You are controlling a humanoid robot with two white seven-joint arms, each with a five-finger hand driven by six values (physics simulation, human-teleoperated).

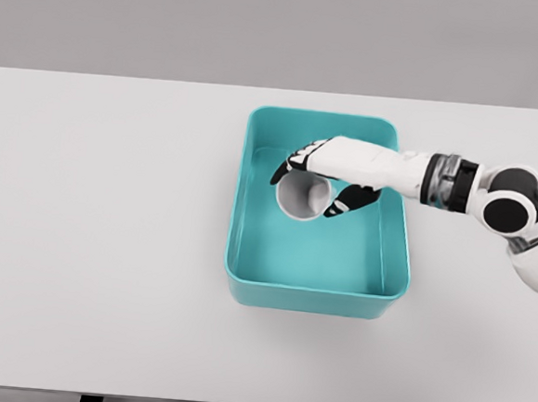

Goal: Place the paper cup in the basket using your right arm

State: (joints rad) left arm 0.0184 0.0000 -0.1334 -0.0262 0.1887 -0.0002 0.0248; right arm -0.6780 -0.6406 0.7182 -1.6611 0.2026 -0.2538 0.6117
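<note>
Nearest is the table (pixel 107 244). At its one o'clock, the right hand (pixel 332 173) grips a cup (pixel 302 196), maybe tipped, over the basket (pixel 250 200).

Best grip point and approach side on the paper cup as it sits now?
Grip the paper cup around its side wall, coming from the right, as the right hand does now: fingers over the far side, thumb on the near side. The cup is tipped, its open mouth facing the camera over the teal basket, so the round wall is what offers itself.
</note>
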